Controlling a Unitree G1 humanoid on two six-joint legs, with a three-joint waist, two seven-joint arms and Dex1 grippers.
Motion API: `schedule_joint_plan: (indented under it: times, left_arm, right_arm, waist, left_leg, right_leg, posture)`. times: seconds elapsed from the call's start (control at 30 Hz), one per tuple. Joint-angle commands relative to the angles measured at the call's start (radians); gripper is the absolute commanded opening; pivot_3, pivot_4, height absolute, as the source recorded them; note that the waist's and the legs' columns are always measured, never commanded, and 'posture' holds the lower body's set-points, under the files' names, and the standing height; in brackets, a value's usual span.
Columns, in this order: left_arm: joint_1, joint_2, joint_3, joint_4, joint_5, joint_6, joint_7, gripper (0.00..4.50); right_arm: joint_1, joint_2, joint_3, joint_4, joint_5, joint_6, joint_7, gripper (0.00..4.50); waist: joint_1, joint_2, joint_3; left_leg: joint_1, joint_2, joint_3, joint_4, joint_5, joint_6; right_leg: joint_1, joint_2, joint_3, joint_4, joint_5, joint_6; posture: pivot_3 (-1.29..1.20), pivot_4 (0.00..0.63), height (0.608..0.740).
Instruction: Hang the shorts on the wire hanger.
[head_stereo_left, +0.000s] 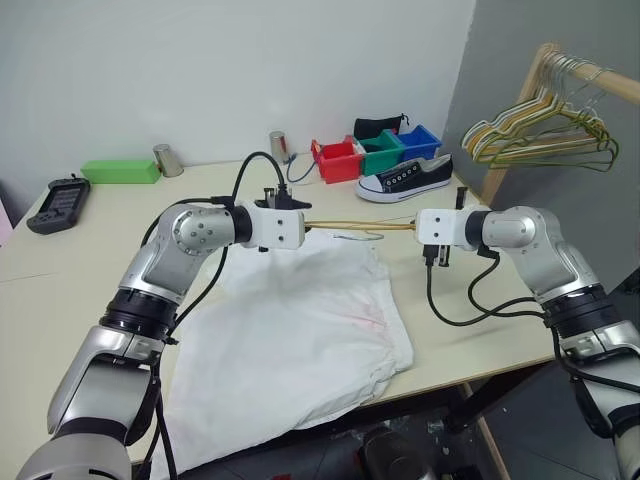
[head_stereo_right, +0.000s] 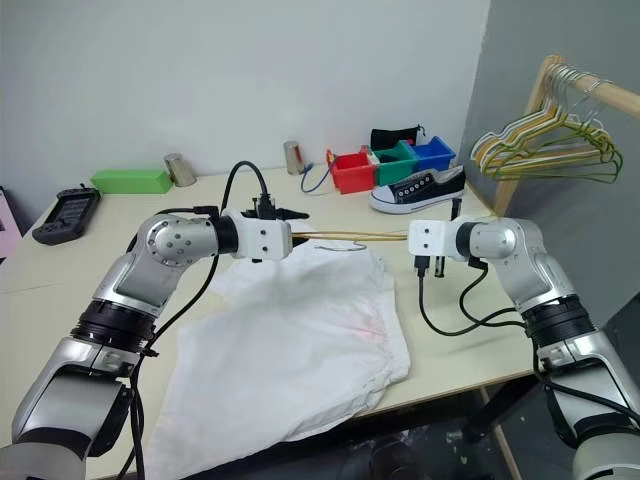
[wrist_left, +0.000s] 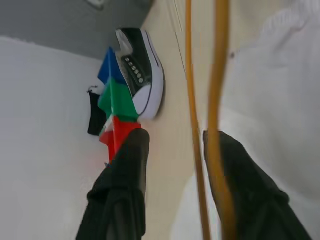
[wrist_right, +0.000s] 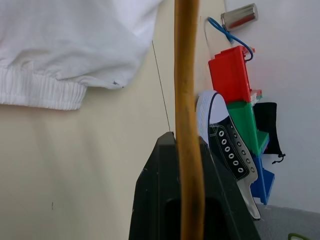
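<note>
Shorts: the large white thin-fabric shorts (head_stereo_left: 295, 345) lie spread flat on the pale tabletop (head_stereo_left: 60, 270), their lower edge drooping over the near table edge; the gathered elastic waistband (wrist_right: 42, 95) faces the right side.
Hanger: the thin yellow-gold wire hanger (head_stereo_left: 365, 227) is held level in the air above the far edge of the shorts, stretched between the two grippers, apart from the cloth.
Left gripper: the left gripper (wrist_left: 172, 150) has its two black fingers (wrist_left: 125, 165) spread; the hanger's two wires run through the gap close by one finger, and whether they touch it cannot be told.
Right gripper: the right gripper (wrist_right: 187, 145) has its fingers pressed together, pinching the wire at the hanger's other end.
Beyond the grippers: a black-and-white canvas shoe (head_stereo_left: 405, 178) lies beside a row of red, green and blue plastic bins (head_stereo_left: 378, 152).
Far right: a bunch of thicker pale green and yellow hangers (head_stereo_left: 545, 130) hangs on a wooden rail.
</note>
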Motion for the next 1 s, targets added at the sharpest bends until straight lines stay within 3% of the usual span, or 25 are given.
schedule_joint_plan:
  times: [0.03, 0.17, 0.3, 0.47, 0.6, 0.63, 0.8, 1.0]
  left_arm:
    - [-0.012, -0.014, 0.059, -0.044, -0.084, -0.022, 0.011, 2.73]
    - [0.046, -0.033, 0.09, -0.111, -0.171, 0.02, 0.009, 3.6]
    - [0.138, -0.084, 0.162, -0.271, -0.378, 0.29, -0.006, 4.46]
    - [0.356, -0.047, 0.188, -0.502, -0.571, 0.597, -0.069, 4.46]
    - [0.488, -0.037, 0.218, -0.635, -0.664, 0.764, -0.036, 4.46]
    - [0.531, -0.033, 0.221, -0.672, -0.673, 0.788, -0.028, 4.46]
    - [0.774, -0.005, 0.234, -0.861, -0.713, 0.859, -0.005, 4.46]
    - [0.88, -0.021, 0.242, -0.95, -0.72, 0.89, 0.054, 4.46]
  right_arm:
    - [0.01, -0.025, -0.045, -0.008, 0.038, 0.024, 0.016, 0.0]
    - [0.061, -0.075, -0.096, 0.039, 0.115, 0.106, 0.079, 0.0]
    - [0.128, -0.149, -0.161, 0.024, 0.228, 0.27, 0.213, 0.0]
    - [0.305, -0.296, -0.215, -0.138, 0.473, 0.72, 0.512, 0.0]
    - [0.437, -0.406, -0.234, -0.27, 0.64, 1.018, 0.623, 0.0]
    - [0.465, -0.425, -0.243, -0.299, 0.683, 1.092, 0.633, 0.0]
    - [0.603, -0.481, -0.296, -0.399, 0.877, 1.38, 0.629, 0.0]
    - [0.747, -0.462, -0.324, -0.461, 0.961, 1.439, 0.549, 0.0]
  waist:
    - [0.0, 0.0, 0.0]
    - [0.003, 0.0, 0.0]
    - [0.008, 0.001, 0.0]
    - [0.003, 0.002, 0.0]
    - [-0.002, 0.001, 0.002]
    - [-0.004, 0.0, 0.003]
    - [-0.018, -0.004, 0.005]
    - [-0.003, -0.008, 0.008]
  left_leg:
    - [0.0, 0.0, 0.0, 0.0, 0.0, 0.0]
    - [0.0, 0.0, 0.0, 0.0, 0.0, 0.0]
    - [0.0, 0.0, 0.0, 0.0, 0.0, 0.0]
    - [0.003, 0.001, 0.001, -0.001, 0.0, 0.0]
    - [0.005, 0.002, 0.001, 0.0, -0.001, 0.0]
    - [0.006, 0.002, 0.002, 0.0, -0.001, -0.001]
    - [0.011, 0.004, 0.005, 0.0, -0.005, -0.007]
    - [0.009, 0.003, 0.005, 0.0, -0.006, -0.008]
  right_leg:
    - [0.0, 0.0, 0.0, 0.0, 0.0, 0.0]
    - [0.001, 0.0, 0.0, 0.0, 0.0, 0.0]
    - [0.001, 0.0, 0.0, -0.001, 0.0, 0.0]
    - [0.003, 0.0, 0.0, 0.0, -0.001, -0.001]
    - [0.005, 0.001, 0.0, 0.0, -0.002, -0.003]
    - [0.006, 0.001, 0.001, -0.001, -0.006, -0.009]
    - [0.009, 0.0, 0.001, -0.003, -0.007, -0.011]
    - [0.004, -0.002, 0.0, -0.006, -0.008, -0.012]
  posture:
    - [-0.31, 0.021, 0.74]
    - [-0.31, 0.026, 0.74]
    - [-0.32, 0.034, 0.74]
    - [-0.34, 0.045, 0.74]
    - [-0.35, 0.053, 0.74]
    - [-0.36, 0.055, 0.74]
    - [-0.34, 0.06, 0.74]
    - [-0.32, 0.058, 0.74]
